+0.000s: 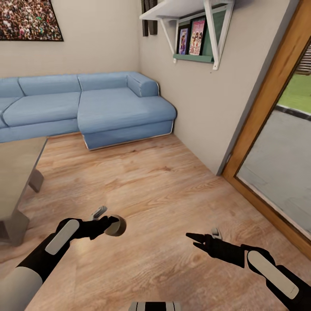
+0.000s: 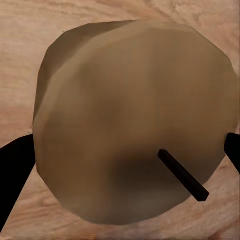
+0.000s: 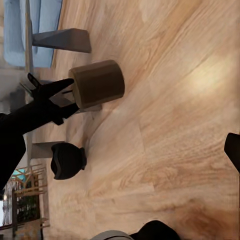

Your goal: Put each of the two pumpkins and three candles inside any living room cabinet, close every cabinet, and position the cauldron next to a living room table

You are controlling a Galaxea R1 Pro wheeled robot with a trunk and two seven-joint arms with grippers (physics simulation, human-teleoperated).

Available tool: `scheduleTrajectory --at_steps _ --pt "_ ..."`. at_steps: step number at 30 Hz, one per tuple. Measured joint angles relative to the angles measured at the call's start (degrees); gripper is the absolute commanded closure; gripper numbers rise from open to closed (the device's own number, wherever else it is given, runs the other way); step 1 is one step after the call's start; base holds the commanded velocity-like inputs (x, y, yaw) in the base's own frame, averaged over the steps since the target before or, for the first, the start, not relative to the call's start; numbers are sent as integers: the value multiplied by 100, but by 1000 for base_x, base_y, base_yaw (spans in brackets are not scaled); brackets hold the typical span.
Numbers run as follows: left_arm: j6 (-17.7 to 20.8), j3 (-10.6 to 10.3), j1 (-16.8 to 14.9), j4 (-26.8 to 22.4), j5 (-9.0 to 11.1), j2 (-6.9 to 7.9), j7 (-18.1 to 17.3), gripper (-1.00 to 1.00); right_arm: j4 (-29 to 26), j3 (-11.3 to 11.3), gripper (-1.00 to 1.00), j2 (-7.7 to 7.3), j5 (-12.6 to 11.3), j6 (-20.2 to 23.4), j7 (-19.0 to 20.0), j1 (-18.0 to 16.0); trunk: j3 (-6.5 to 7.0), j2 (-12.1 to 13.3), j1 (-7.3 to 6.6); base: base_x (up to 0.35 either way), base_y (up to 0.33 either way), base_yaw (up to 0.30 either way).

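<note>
The left gripper (image 1: 108, 224) is clenched on a candle (image 1: 115, 225), a stubby tan-looking cylinder held out above the wooden floor (image 1: 164, 181). Seen from the left wrist, the candle (image 2: 135, 125) sits squarely between the two dark fingers (image 2: 12, 175), its flat top and short dark wick (image 2: 182, 175) facing the camera. From the right wrist the same candle (image 3: 97, 82) shows side-on at the tips of the left gripper (image 3: 70, 95), clear of the floor. The right gripper (image 1: 194, 240) hangs released and holding nothing, well apart from the candle, to its right. Beyond the left gripper in the right wrist's view, the black cauldron (image 3: 67, 160) stands on the floor near a table leg. Just left of the left arm stands the grey table (image 1: 17, 172). Farther ahead of both grippers is a blue sofa (image 1: 86, 108), and a wall shelf (image 1: 190, 26) above
</note>
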Motion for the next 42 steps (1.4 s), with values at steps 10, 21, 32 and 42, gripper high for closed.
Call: scheduleTrajectory --at_steps 10,21,32,42 --pt "-1 -3 -2 -13 11 10 0 100 -11 -10 -100 -1 1 -85 -9 1 73 0 -3 -69 -52 201" --pt "-3 -13 -3 -28 17 -27 9 100 -14 -19 -100 -13 -5 -98 33 1 332 10 -21 -74 0 207" --pt "-3 -7 -3 -285 91 -139 580 100 -5 -19 -100 -10 -10 -98 62 1 658 25 -52 -24 0 207" --pt "3 15 -2 -293 102 -142 605 100 3 -20 -100 -11 -9 -98 6 2 931 38 -78 0 0 122"
